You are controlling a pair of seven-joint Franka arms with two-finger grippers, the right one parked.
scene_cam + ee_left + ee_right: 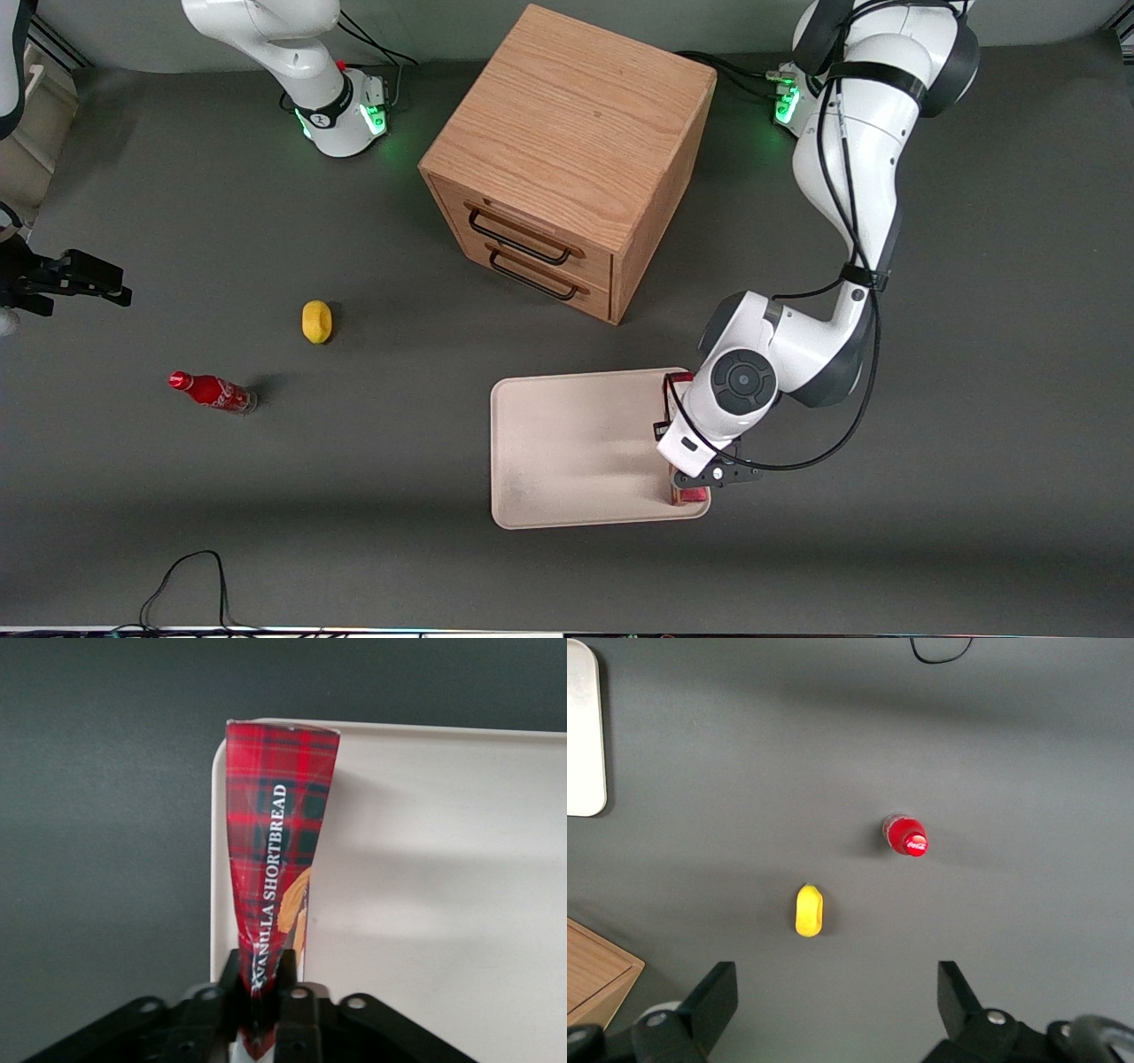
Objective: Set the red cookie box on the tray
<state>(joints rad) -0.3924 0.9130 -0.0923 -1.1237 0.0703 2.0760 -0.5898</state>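
Over the tray's (425,904) edge nearest my arm, my hand (263,992) clamps the box (275,842), standing on its long side.

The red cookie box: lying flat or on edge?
On edge: the tool pinches the red cookie box, narrow side up, over the tray rim.

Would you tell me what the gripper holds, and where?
The gripper pinches the red cookie box on edge across its narrow side, over the tray edge.
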